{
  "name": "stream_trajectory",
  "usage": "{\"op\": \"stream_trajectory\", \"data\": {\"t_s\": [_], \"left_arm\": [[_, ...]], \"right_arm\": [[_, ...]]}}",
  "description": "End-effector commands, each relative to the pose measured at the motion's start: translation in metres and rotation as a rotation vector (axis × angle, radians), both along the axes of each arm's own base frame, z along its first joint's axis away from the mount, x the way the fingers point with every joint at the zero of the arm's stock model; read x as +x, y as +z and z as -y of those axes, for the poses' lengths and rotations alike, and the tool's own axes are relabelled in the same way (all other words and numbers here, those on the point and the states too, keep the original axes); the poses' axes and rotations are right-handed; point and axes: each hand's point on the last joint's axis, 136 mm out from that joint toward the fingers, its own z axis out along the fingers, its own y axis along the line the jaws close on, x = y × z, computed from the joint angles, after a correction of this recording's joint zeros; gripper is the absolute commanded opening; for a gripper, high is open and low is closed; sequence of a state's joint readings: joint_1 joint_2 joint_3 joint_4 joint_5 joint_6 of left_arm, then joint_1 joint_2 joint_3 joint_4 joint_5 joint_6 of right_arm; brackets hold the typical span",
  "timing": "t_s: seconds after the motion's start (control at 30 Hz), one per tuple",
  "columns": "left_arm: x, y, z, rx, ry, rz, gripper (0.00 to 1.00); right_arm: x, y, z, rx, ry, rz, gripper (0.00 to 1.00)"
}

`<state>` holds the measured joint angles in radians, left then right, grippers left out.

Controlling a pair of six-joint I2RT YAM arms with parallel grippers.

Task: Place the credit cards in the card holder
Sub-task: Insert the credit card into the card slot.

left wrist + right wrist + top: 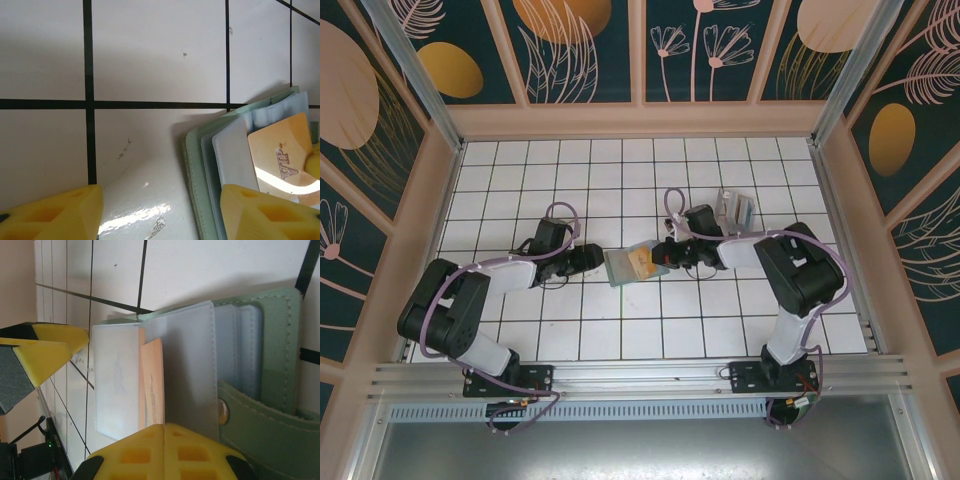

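My left gripper [595,260] lies low on the white tiled floor [620,340], just left of the one card holder [618,268]. From my left wrist I see my two yellow fingertips [50,215] standing apart with bare tile between them. The right-hand fingertip sits over the holder's green edge [192,165], and nothing is clamped.

My right gripper [663,256] meets the holder from the other side. From my right wrist, its two fingertips [164,450] are pressed together at the ends of the clear sleeves and of the card. I cannot tell whether the card itself is pinched.

The holder [280,415] lies open and flat between my two grippers, its clear sleeves fanned out. I count at least three sleeves.

I can make out one card [640,262]. It is tan-orange, marked VIP [280,150], and lies among the sleeves with a sleeve overlapping part of it [154,380].

One small clear stand [735,210] sits beyond my right arm, apart from the holder.
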<state>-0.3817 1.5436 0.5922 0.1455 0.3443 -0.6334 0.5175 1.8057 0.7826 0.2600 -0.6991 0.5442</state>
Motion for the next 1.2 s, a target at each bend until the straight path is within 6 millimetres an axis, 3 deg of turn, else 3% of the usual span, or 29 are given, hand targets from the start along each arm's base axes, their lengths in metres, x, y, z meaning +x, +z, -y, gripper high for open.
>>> {"op": "stream_trajectory", "data": {"t_s": [0.0,0.27,0.73,0.93,1.17], "left_arm": [[0.002,0.002,0.014,-0.043,-0.033,0.002,0.59],[0.004,-0.002,0.018,-0.042,-0.042,-0.009,0.53],[0.004,-0.003,0.021,-0.053,-0.045,-0.015,0.52],[0.0,-0.008,0.024,-0.065,-0.049,-0.037,0.35],[-0.001,-0.009,0.022,-0.06,-0.047,-0.037,0.28]], "right_arm": [[0.0,-0.01,0.0,0.002,-0.017,-0.047,0.0],[0.001,-0.01,-0.003,-0.019,-0.046,-0.064,0.0],[0.0,-0.01,-0.013,-0.075,-0.104,-0.062,0.0],[0.004,-0.007,-0.017,-0.062,-0.126,-0.076,0.0],[0.007,-0.008,-0.032,-0.061,-0.119,-0.078,0.0]]}}
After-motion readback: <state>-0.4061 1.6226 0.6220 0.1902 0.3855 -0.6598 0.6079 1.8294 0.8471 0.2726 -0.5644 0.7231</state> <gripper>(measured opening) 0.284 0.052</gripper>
